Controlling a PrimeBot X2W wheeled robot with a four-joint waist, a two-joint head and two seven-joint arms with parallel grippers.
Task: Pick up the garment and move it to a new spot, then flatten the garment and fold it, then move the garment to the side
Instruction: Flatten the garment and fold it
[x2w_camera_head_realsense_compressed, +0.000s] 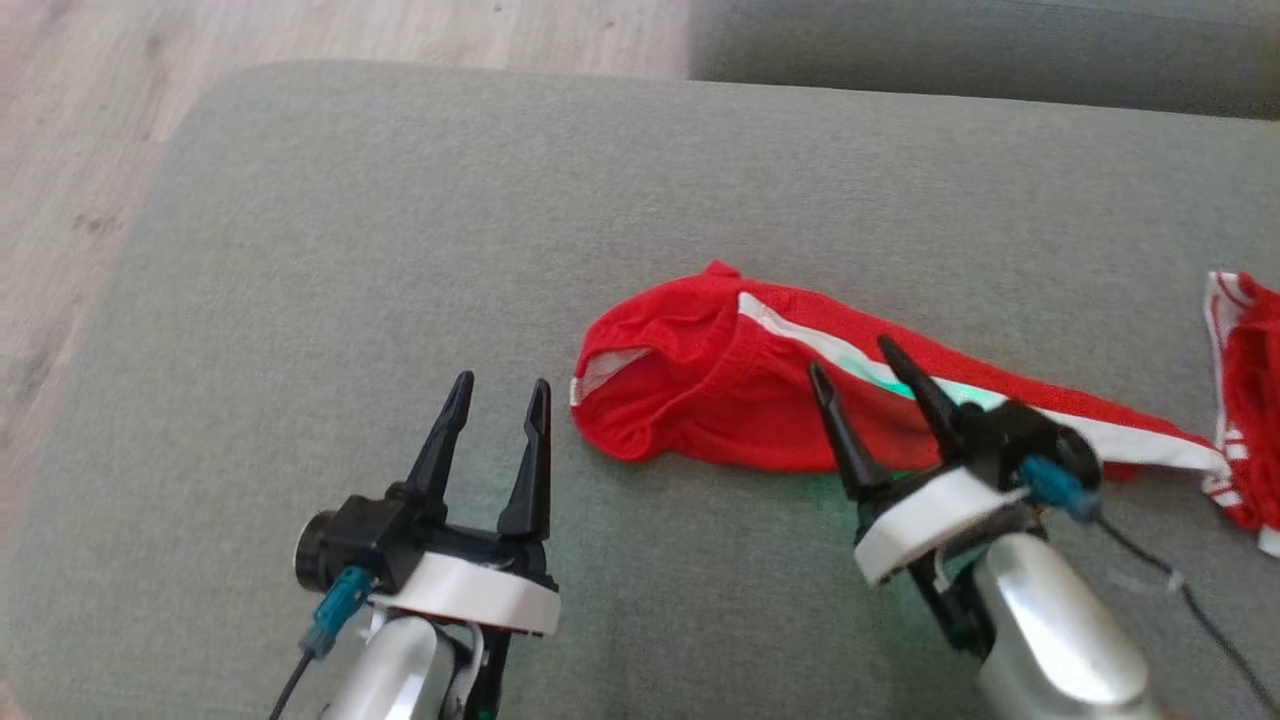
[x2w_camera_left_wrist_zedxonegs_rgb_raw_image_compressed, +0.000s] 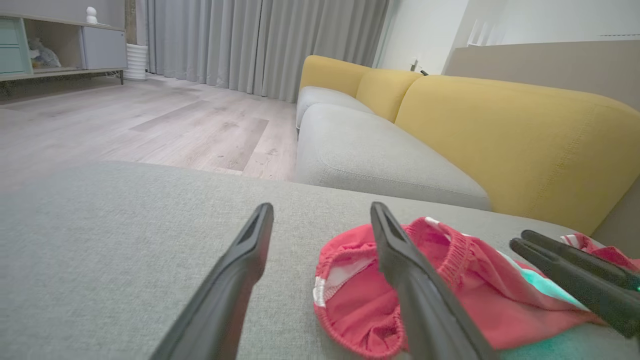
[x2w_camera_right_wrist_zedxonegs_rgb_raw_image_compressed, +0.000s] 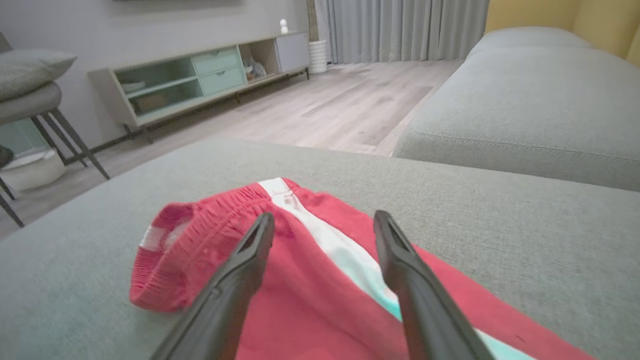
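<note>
At your far left the wood floor (x2w_camera_head_realsense_compressed: 70, 150) ran along the edge of the grey sofa cushion (x2w_camera_head_realsense_compressed: 350, 250), which carried everything in play. Your left end effector (x2w_camera_head_realsense_compressed: 502, 385) hovered low over bare cushion, just left of the garment, with its fingers spread wide and nothing between them.

The red garment (x2w_camera_head_realsense_compressed: 690, 390) lay near the middle of the cushion. Its elastic waistband was bunched and gaping toward the left, and a white stripe ran off along it to the right. It looked crumpled, neither flattened nor folded.

Your right end effector (x2w_camera_head_realsense_compressed: 852, 358) was over the middle of the garment. Its fingers were wide apart, straddling the white stripe, and had no hold on the fabric. Whether the tips touched the cloth I could not tell.

At the right edge lay a red-and-white cloth (x2w_camera_head_realsense_compressed: 1250, 390). It touched the end of the stripe, but I could not tell whether it belonged to the same garment.

By my reading, you were at the very start. The first pick-up was not yet made, and the move to a new spot, the flattening, the folding and the shift to the side were all left to do.
</note>
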